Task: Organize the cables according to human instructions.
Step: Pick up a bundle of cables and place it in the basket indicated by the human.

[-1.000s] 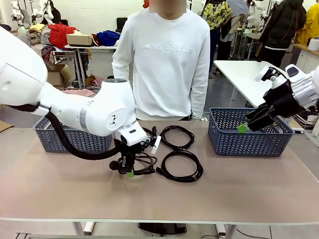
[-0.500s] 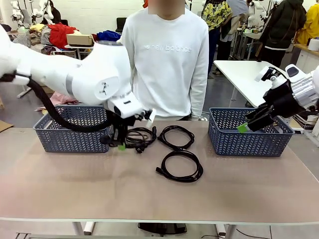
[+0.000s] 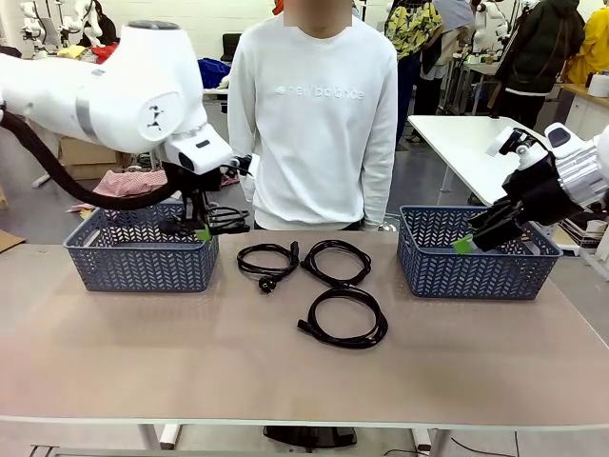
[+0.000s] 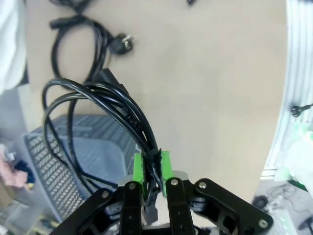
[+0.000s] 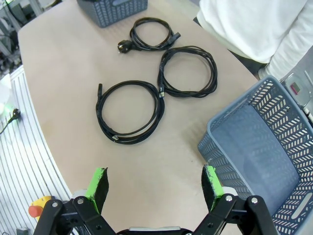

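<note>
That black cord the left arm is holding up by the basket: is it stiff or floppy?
Probably floppy but springy: the held cord droops in loose loops beyond the left fingers, yet holds a coiled shape. Likely light, since a pinch at one bundled spot carries the whole thing. Its free loops might swing when moved.

Free passage: bare tabletop [image 3: 190, 371] along the whole near edge, and in the strips left and right of the middle group. Obstacles: three cable coils [image 3: 382, 326] lying close together at mid-tabletop, toward the far side; left basket [image 3: 143, 267], with the left pincer [image 3: 202, 231] above it clamped on a dangling cable [image 4: 137, 125]; right basket [image 3: 476, 271], with the wide-spread right pincer [image 3: 463, 245] above it; person [image 3: 319, 114] standing against the far edge.
</note>
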Motion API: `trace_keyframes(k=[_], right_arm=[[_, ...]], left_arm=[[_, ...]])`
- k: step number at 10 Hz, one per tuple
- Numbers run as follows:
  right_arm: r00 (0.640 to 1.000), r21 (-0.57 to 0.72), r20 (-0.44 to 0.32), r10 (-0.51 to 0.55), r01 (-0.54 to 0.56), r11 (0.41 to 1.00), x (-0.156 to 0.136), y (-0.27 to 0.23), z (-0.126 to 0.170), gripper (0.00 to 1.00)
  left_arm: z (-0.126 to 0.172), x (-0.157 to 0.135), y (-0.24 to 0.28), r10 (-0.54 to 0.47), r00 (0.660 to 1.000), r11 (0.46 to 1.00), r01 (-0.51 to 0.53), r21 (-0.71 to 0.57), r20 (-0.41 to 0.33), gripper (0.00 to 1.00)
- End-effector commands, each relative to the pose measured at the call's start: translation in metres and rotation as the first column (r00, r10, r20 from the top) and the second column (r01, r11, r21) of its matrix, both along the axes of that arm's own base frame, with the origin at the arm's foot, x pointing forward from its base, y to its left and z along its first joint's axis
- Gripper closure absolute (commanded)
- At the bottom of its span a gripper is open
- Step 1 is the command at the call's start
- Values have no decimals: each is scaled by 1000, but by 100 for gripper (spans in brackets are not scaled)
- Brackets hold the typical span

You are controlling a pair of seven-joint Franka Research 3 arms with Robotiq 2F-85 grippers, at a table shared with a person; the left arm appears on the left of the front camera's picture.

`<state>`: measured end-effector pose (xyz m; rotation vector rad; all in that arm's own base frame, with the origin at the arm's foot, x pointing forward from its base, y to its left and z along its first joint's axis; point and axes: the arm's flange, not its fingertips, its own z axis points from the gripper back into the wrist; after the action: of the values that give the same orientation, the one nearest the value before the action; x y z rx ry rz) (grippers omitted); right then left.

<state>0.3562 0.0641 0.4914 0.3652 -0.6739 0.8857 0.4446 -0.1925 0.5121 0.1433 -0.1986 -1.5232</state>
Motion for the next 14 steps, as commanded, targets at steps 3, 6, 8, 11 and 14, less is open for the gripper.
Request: trace_keyframes(k=[3, 6, 8, 11, 14], right_arm=[[1000, 12, 7, 13, -13, 1000, 2, -1, -1, 0], [1000, 12, 7, 13, -13, 1000, 2, -1, -1, 0], [1000, 12, 7, 13, -13, 1000, 2, -1, -1, 0], [1000, 12, 7, 13, -13, 1000, 2, -1, -1, 0], [1000, 12, 7, 13, -13, 1000, 2, -1, -1, 0]], left_arm=[[5, 14, 19, 109, 993, 994, -108, -33, 45, 100], [3, 10, 17, 47, 999, 999, -47, -16, 15, 100], [3, 10, 17, 47, 999, 999, -47, -16, 15, 100], [-1, 10, 14, 54, 998, 998, -54, -20, 9, 83], [12, 18, 45, 142, 977, 988, -149, 29, 160, 83]])
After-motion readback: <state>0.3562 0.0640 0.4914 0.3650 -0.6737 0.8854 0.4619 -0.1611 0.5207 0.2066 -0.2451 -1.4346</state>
